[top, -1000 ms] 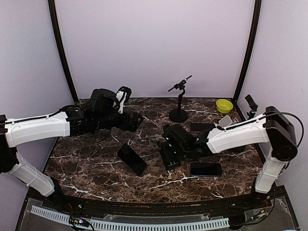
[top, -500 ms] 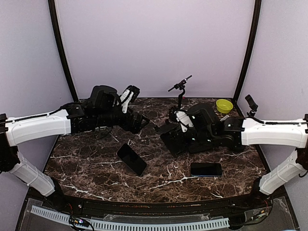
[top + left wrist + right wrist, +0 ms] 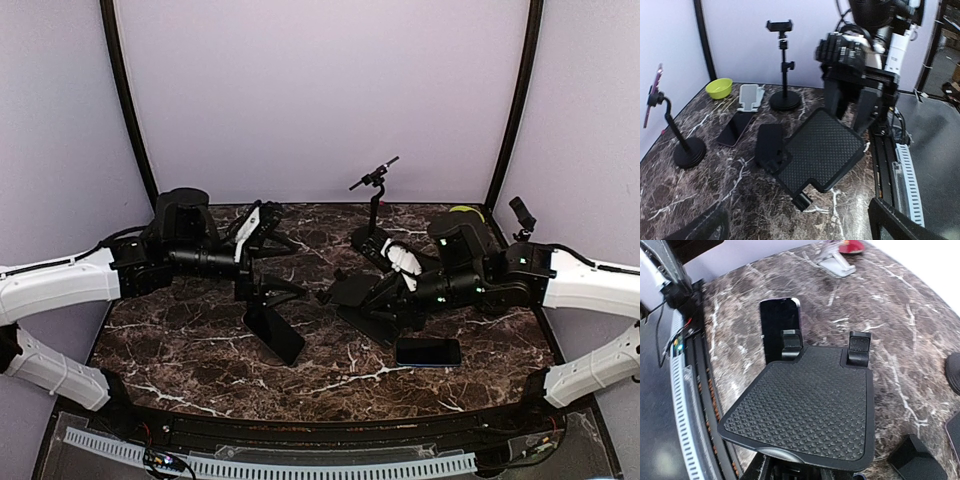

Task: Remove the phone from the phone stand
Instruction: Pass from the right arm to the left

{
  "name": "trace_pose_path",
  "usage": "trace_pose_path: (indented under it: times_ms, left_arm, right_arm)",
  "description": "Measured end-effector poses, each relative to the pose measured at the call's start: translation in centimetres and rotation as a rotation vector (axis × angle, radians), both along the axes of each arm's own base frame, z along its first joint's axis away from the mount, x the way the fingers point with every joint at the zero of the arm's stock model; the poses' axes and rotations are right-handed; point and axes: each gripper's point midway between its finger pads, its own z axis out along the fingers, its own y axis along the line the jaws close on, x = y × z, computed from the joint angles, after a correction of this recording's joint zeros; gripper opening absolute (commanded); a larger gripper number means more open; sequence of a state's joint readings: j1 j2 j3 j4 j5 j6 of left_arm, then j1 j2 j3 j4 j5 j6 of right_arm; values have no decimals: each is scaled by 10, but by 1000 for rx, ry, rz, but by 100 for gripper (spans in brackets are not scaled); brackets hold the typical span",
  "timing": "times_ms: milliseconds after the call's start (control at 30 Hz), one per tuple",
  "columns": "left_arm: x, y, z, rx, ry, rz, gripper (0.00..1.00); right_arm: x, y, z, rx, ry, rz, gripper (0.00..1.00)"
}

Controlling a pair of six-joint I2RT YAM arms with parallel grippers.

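Observation:
A dark phone (image 3: 275, 331) lies flat on the marble table (image 3: 180, 340), apart from the stand; the right wrist view shows the phone (image 3: 780, 327) just beyond the stand's two lips. The phone stand (image 3: 362, 300) is a black textured plate (image 3: 810, 410) with nothing on it, held tilted high over the marble. My right gripper (image 3: 392, 292) is shut on the stand's rear edge, its fingers mostly hidden under the plate. My left gripper (image 3: 284, 268) hangs open well above the phone's far end, its fingers (image 3: 900, 220) wide apart and the stand (image 3: 820, 150) ahead of them.
A second phone (image 3: 428, 351) lies right of the stand. A tall clamp stand (image 3: 372, 205) and a yellow-green bowl (image 3: 720, 87) are at the back. A white stand (image 3: 749, 96), another flat phone (image 3: 735, 129) and a gooseneck holder (image 3: 682, 150) sit at the right side.
My left arm rose a little and its open gripper swung over the lying phone. My right arm rose and shifted right, still carrying the stand.

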State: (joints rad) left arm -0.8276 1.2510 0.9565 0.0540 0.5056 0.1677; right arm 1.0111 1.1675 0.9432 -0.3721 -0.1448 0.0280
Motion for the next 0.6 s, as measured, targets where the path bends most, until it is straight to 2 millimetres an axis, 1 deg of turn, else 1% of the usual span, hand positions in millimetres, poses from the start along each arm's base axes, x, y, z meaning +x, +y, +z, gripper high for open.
trace_pose_path:
  times_ms: [67,133,333,467,600]
  left_arm:
    - [-17,-1,0,-19,-36,-85,99]
    - [-29,-3,-1,-22,-71,-136,99]
    - [-66,-26,-10,6,-168,-291,99]
    - [-80,-42,-21,40,-188,-356,99]
    - [-82,-53,-32,65,-194,-385,99]
  right_arm:
    - [-10,1,-3,-6,16,57,8]
    - [-17,2,-6,-14,30,103,7]
    - [-37,2,-17,-44,76,216,6]
    - [-47,4,-14,-40,83,268,5]
    - [-58,10,-8,-25,71,325,5]
